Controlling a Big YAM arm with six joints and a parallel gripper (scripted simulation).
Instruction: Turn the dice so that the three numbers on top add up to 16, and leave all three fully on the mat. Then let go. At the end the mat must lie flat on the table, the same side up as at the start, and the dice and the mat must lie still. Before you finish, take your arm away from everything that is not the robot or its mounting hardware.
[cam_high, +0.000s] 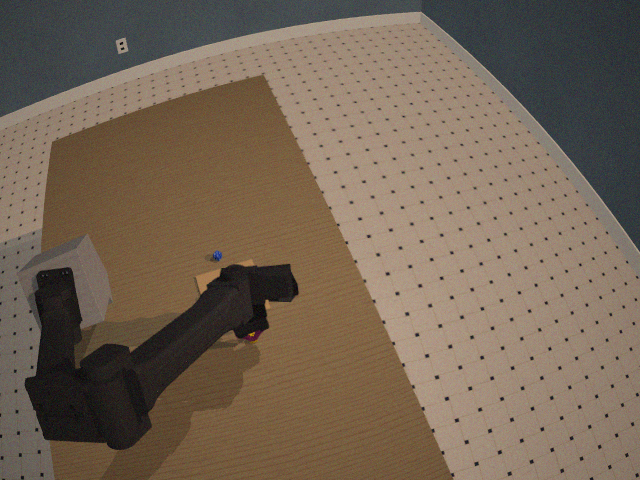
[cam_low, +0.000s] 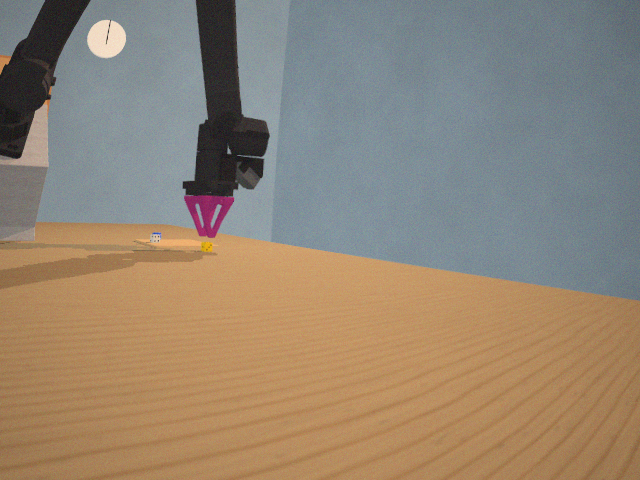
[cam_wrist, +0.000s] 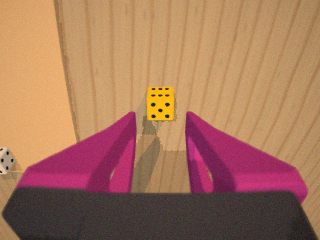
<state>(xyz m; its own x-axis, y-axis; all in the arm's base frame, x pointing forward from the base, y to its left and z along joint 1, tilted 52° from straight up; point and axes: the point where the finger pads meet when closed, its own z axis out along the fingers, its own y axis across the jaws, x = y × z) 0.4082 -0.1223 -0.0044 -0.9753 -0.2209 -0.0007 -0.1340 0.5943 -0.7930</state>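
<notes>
Wood table | mat partly hidden | end effector part-open, gripping nothing

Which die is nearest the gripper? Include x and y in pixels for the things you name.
The yellow die (cam_high: 252, 334) (cam_low: 206, 246) (cam_wrist: 160, 104): it lies off the mat (cam_high: 207, 276) (cam_low: 180, 242) (cam_wrist: 30, 75), just below and between the open fingertips. The blue die (cam_high: 217, 255) and white die (cam_low: 155, 238) (cam_wrist: 5, 160) are farther off.
</notes>
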